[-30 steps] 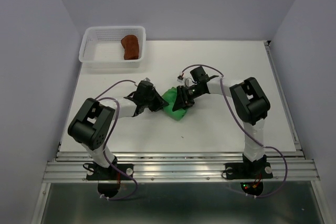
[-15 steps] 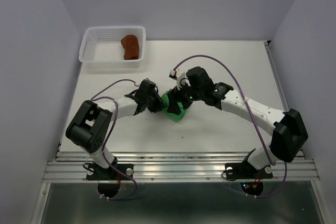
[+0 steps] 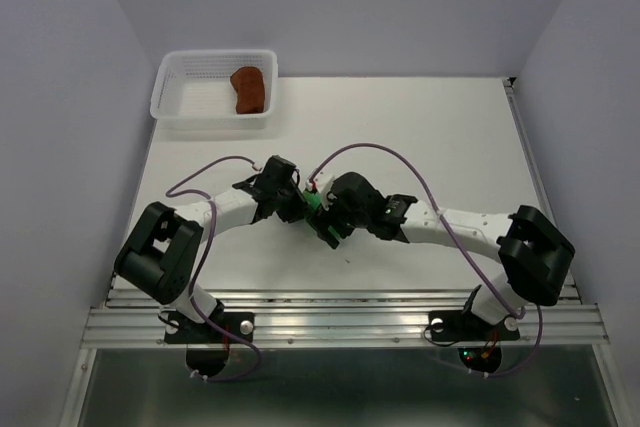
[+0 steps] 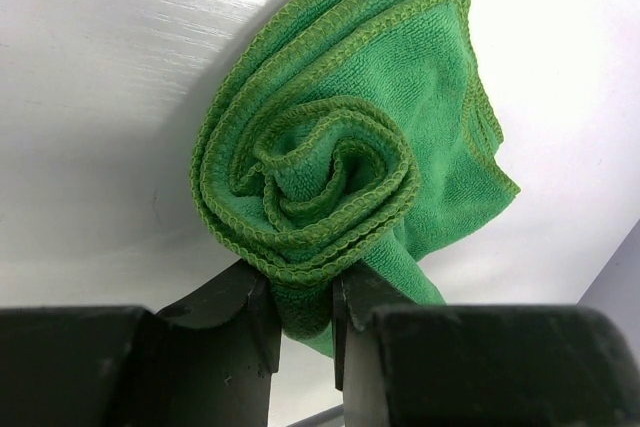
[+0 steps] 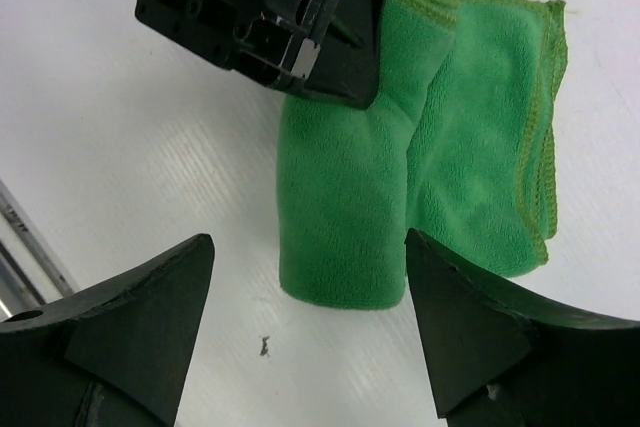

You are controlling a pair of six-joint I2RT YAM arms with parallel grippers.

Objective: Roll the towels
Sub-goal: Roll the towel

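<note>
On the white surface, the right jaws have swung in, open over the green towel, while the left jaws grip its rolled end; a flat tail remains.

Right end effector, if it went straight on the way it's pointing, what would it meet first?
Probably the green towel, lying straight ahead between its open fingers, though depth is unclear.

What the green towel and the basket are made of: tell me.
The green towel looks like microfibre terry cloth, matte and fuzzy, with stitched hems. The basket is probably white moulded plastic, judging by its fine open lattice walls.
</note>
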